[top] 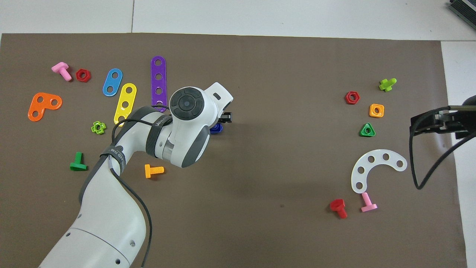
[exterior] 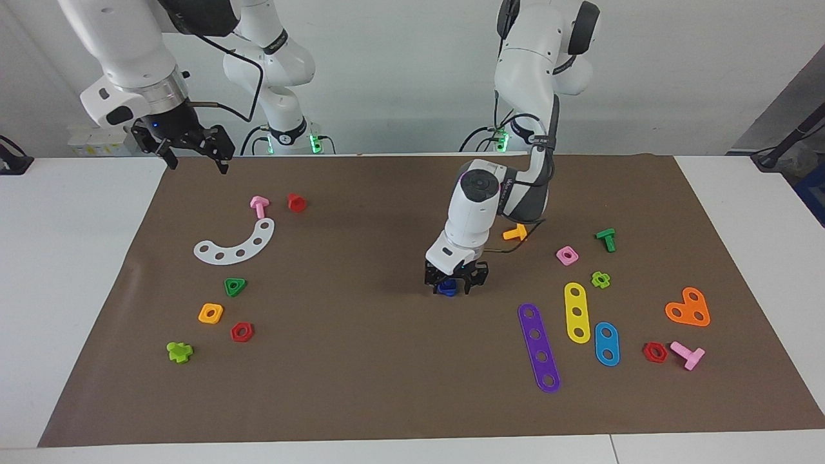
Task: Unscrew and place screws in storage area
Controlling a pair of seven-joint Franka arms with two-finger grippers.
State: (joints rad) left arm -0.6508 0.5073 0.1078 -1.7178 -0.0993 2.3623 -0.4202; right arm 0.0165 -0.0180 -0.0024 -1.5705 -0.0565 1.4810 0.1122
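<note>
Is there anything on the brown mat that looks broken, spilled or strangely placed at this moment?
Nothing stands out as damaged or spilled. The coloured toy parts lie scattered on the brown mat, all apparently whole. The left gripper is down at the blue screw mid-mat; the right gripper waits above the mat's edge.

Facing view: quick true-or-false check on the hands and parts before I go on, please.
1. The left hand is down at the blue screw. True.
2. The right hand holds a pink bolt. False: it hangs empty over the mat's edge.
3. The white arc lies beside a pink bolt. True.
4. The purple strip is stacked on the yellow strip. False: they lie side by side.
</note>
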